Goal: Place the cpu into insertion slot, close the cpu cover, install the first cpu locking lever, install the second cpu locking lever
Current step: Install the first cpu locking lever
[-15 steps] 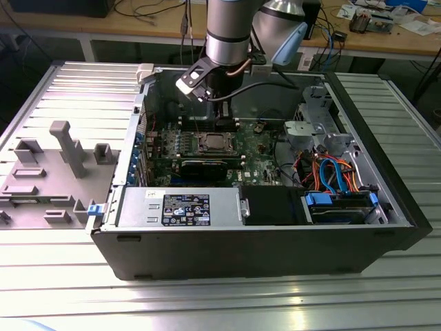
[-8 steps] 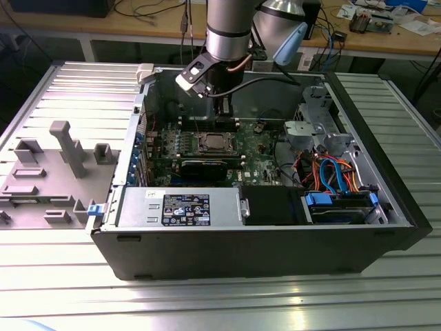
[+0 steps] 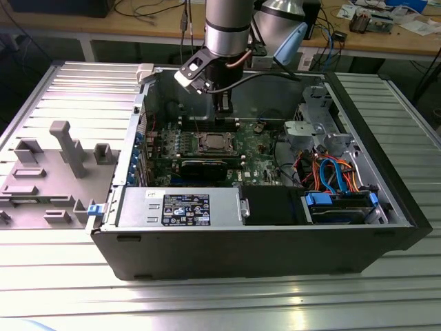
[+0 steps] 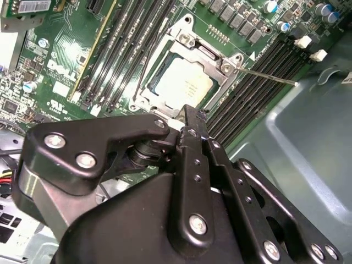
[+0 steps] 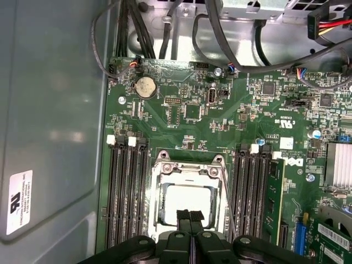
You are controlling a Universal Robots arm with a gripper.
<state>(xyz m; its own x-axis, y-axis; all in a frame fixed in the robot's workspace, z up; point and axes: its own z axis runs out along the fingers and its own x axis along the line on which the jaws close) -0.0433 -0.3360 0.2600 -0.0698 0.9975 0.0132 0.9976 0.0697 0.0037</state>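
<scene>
The tool [image 5: 190, 215] has its fingers pressed together and holds nothing. It hangs over the edge of the slot [image 5: 155, 165]. The cpu [image 5: 187, 199] sits in the slot, with the cover [image 5: 185, 175] lying down around it. One lever [image 4: 269, 77] juts out over the memory slots [image 4: 247, 107].

Gripper [image 5: 190, 216] tips together over cpu [image 5: 177, 199], cpu cover [image 5: 185, 168] down

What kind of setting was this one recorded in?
Likely a robotics or electronics lab: an open computer case sits on a slotted aluminium table, with a cluttered workbench behind it.
</scene>
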